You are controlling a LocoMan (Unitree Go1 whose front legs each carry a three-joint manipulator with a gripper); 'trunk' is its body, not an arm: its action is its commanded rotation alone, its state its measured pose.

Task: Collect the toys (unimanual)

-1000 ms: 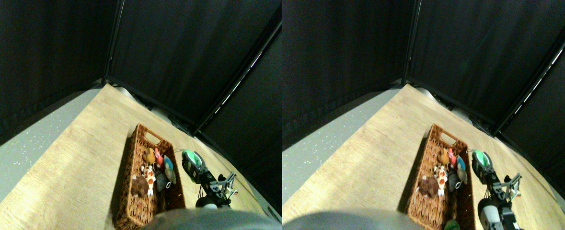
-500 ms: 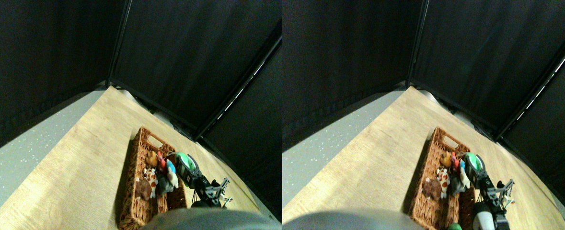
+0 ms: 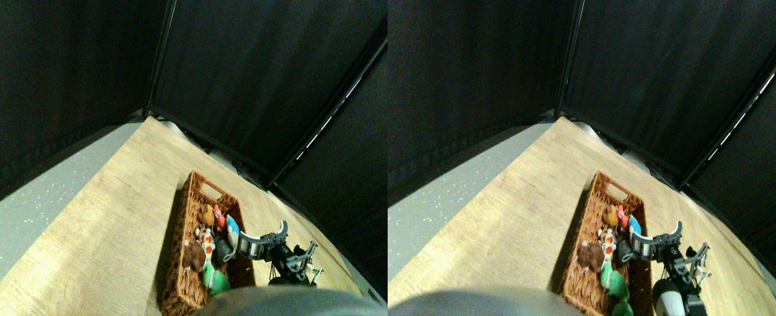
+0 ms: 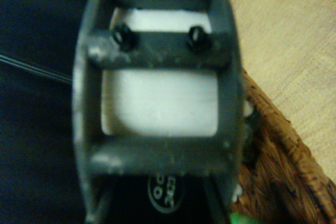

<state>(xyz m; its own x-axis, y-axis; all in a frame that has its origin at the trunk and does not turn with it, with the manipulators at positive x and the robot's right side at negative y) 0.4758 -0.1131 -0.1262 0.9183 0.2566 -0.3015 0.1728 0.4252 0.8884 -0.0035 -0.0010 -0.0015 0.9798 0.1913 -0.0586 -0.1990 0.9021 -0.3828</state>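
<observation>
Several small plush toys lie in the long woven basket (image 3: 178,245): an orange one (image 3: 206,214), a red one (image 3: 219,218), a blue one (image 3: 232,225), a spotted one (image 3: 206,243), a brown one (image 3: 194,257), a grey one (image 3: 223,249) and a green one (image 3: 216,280) at the near end. My right gripper (image 3: 266,236) stands open over the basket's right rim, its jaws spread wide with nothing between them. In the wrist view the dark jaw frame (image 4: 157,51) fills the picture, beside the basket (image 4: 278,156) and a sliver of the green toy (image 4: 242,219).
The basket sits on a pale wooden floor (image 3: 118,210) with a grey speckled strip (image 3: 25,217) to the left. Black curtain walls (image 3: 243,79) close off the back and right, meeting the floor well beyond the basket.
The gripper has opened and let go of the green toy, which now lies at the near end of the basket. The gripper has dropped lower beside the right rim.
</observation>
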